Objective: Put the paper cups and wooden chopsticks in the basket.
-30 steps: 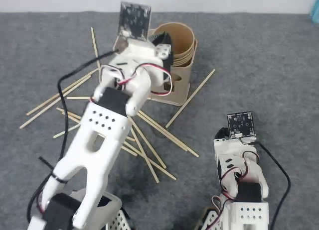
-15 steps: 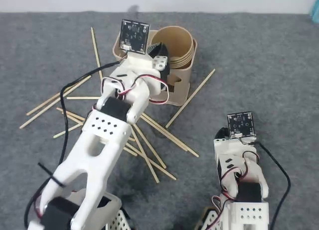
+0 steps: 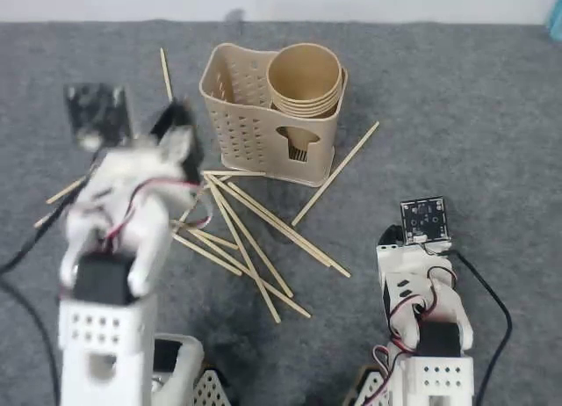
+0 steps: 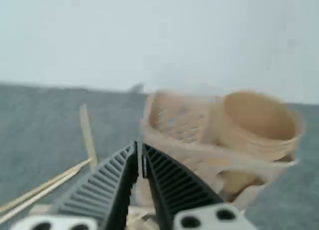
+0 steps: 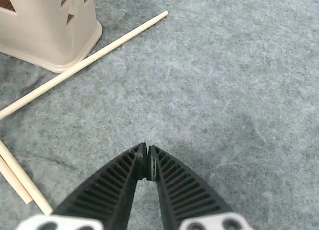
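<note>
The left gripper (image 4: 139, 149) has its jaws pressed together with nothing between them. In the high view it sits at the left of the frame, just left of the basket (image 3: 235, 116) and above the spread of wooden chopsticks (image 3: 248, 239). That placement suggests it is between grasps rather than carrying anything. The right gripper (image 5: 148, 149) is likewise closed and empty, its tips just over the grey mat (image 3: 465, 116) at the lower right, apart from the work. One loose chopstick (image 5: 84, 63) lies ahead of it, running up past the basket's corner. The paper cups (image 3: 305, 76) are nested into a single stack standing in the right part of the basket, near the top centre of the frame. Nesting them probably leaves the perforated left part free for the sticks. The chopsticks all lie flat on the mat, most crossing one another below the basket, a few at its left and one at the upper left. The cup part of the task therefore looks done and the chopstick part does not. A closed jaw would have to open before taking one.
</note>
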Action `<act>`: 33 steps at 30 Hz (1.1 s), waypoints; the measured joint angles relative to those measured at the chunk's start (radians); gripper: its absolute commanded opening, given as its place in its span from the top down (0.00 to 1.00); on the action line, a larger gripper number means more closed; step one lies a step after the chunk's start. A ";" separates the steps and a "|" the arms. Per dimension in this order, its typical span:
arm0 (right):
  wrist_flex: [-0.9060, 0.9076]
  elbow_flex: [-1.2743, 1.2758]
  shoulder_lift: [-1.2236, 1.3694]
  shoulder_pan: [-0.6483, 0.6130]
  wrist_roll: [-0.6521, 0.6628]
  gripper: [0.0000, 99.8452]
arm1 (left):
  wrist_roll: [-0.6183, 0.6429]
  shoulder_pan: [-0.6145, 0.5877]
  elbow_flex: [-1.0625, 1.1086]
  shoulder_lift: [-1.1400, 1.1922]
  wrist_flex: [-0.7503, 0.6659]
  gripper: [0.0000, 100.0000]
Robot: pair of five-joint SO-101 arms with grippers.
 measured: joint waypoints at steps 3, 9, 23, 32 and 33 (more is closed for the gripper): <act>0.000 0.000 0.000 0.000 0.000 0.99 | 0.000 -0.140 0.184 -0.167 0.006 0.99; 0.000 0.000 0.000 0.017 0.000 0.99 | -0.021 -0.324 0.674 -0.470 -0.130 0.99; 0.141 -0.044 0.000 0.106 0.000 0.99 | -0.183 -0.327 0.939 -0.736 0.052 0.99; 0.140 -0.296 0.041 0.130 -0.072 0.99 | -0.219 -0.327 0.939 -0.736 0.055 0.99; 0.140 -0.338 0.083 0.121 -0.080 0.99 | -0.221 -0.327 0.939 -0.736 0.055 0.99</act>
